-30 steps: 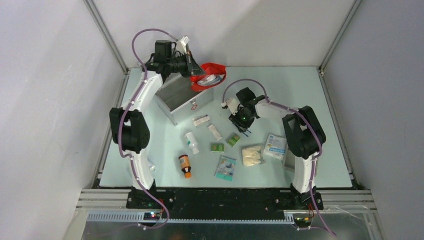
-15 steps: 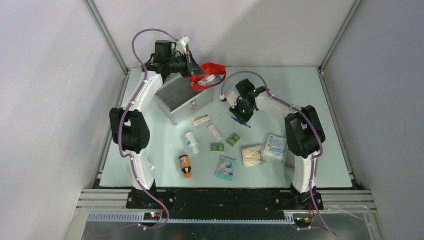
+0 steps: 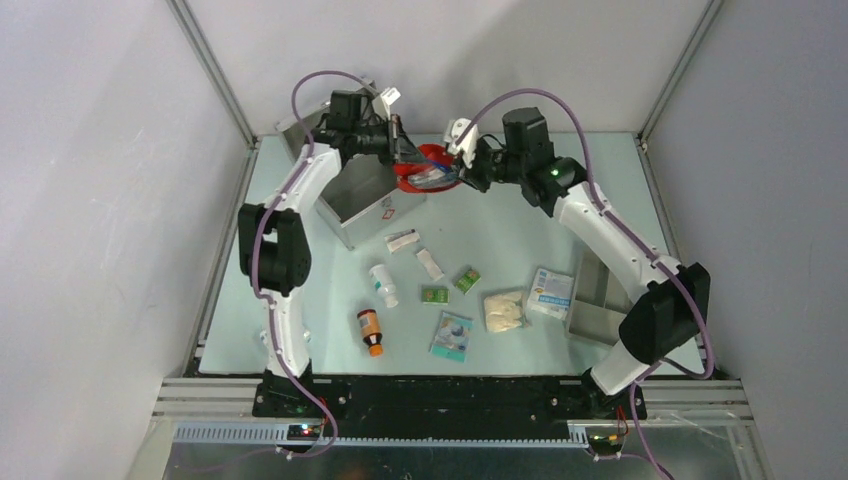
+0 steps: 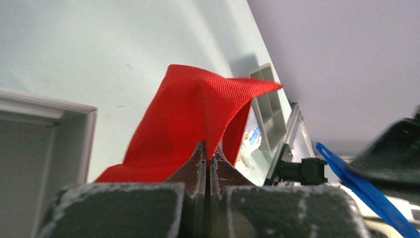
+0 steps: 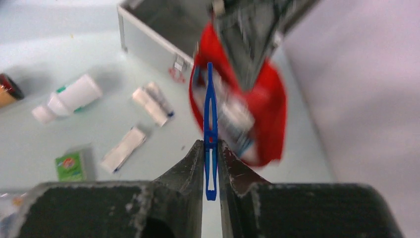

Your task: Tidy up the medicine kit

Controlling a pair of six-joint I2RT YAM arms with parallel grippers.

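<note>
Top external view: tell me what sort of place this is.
Probably a robotics lab test cell: a white left robot arm and right robot arm at a pale green table, bare grey walls, and a silver aluminium case near a white medicine bottle.

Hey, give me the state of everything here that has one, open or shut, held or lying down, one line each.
medicine kit: lid open, inside showing.
red pouch: mouth open, edge pinched by the left gripper.
left gripper: shut on the red pouch.
blue tweezers: held, tips toward the pouch mouth.
right gripper: shut on the blue tweezers.
white bottle: capped, lying on its side.
brown bottle: capped, lying on its side.
</note>
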